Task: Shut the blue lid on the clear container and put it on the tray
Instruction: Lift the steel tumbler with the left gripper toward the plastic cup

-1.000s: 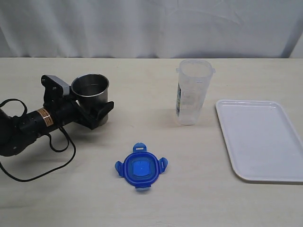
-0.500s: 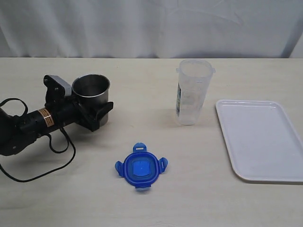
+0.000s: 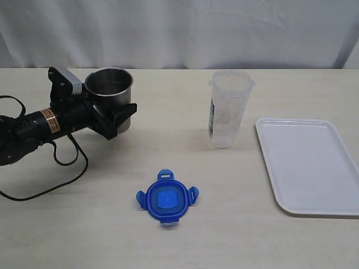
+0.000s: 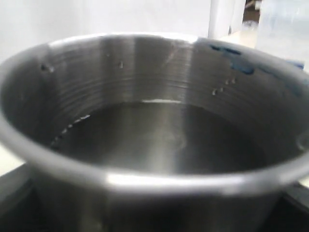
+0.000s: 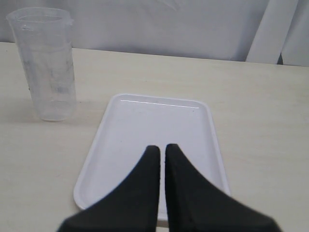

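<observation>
Far left of the clear container, the left gripper stretches low and near-level over the table, its 2 jaws clasping the steel cup. The right gripper hangs pinched shut over the tray, right of the container. The blue lid lies flat in front of the container, well apart.

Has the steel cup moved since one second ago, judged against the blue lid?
Yes. The steel cup now appears higher in the exterior view, farther from the blue lid, which stayed put.
</observation>
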Tool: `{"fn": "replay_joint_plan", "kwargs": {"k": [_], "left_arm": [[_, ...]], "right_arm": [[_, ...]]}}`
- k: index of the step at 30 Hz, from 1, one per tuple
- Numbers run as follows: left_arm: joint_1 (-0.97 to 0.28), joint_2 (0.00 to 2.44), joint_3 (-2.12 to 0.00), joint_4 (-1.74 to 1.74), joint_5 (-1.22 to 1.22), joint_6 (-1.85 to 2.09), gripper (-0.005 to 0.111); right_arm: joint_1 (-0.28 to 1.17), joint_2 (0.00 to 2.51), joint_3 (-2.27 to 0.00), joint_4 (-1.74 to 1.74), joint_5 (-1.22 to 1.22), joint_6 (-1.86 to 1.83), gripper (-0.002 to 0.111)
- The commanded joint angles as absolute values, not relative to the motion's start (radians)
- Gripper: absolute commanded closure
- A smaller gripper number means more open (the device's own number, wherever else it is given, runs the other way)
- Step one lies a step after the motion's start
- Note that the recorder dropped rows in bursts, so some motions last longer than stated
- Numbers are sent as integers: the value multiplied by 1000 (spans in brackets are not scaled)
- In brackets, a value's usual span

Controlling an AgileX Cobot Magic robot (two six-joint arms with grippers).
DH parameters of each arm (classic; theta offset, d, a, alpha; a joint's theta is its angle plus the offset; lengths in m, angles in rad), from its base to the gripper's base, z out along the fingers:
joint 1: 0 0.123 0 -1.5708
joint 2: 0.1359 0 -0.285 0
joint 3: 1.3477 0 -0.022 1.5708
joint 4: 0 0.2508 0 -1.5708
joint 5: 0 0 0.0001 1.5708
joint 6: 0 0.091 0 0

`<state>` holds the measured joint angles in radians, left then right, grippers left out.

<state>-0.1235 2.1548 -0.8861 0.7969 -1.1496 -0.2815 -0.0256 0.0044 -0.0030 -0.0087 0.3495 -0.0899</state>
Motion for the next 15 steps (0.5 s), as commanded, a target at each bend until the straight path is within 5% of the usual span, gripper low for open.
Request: {"fn": "replay_joint_plan", "kwargs": {"k": [1, 15], "left_arm": [[-170, 2078, -983, 842, -1221, -433, 107], [-411, 2073, -1272, 901, -843, -525, 107]], "right_arm": [[-32, 0, 0, -15, 346, -89, 104], [-32, 0, 0, -15, 346, -89, 104]]}}
